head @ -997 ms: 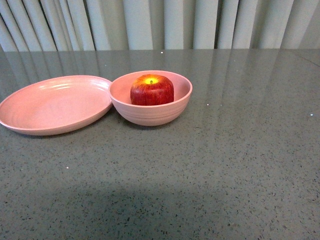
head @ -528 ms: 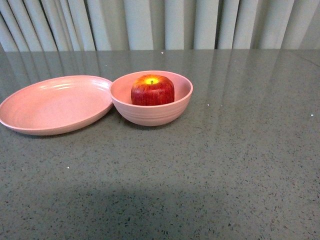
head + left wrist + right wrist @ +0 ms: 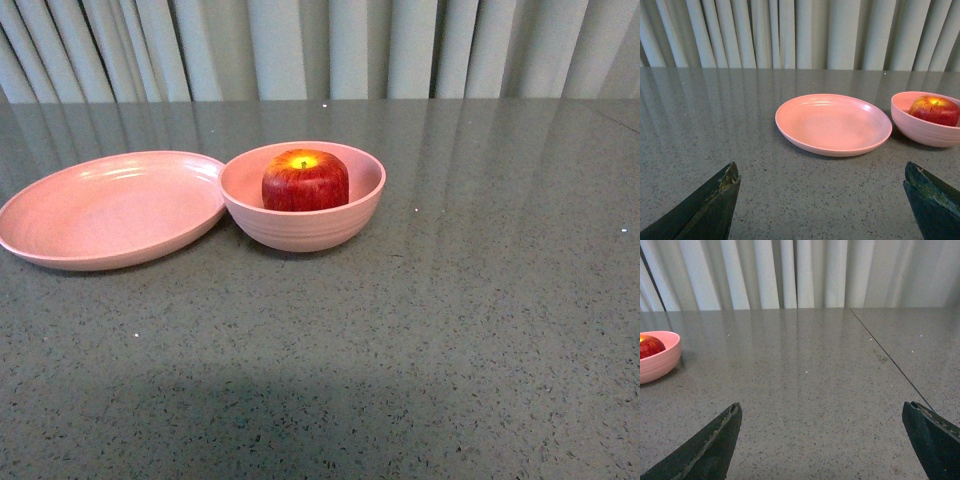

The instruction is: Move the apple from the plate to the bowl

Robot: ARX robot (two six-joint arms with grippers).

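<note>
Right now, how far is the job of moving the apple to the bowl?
It looks done: the apple sits inside the bowl, and the plate beside it is bare. Nothing is in hand; the left gripper and the right gripper are both open and hold nothing. No step appears to be left.

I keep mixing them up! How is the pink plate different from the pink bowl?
The plate is wide, shallow and round with a low rim; the bowl is narrower, deeper and also round. The plate's outside looks smooth, while the bowl has faint ridges around its outside. The plate holds nothing; the bowl holds the apple. Both are the same pale matte pink and sit side by side on the grey table.
</note>
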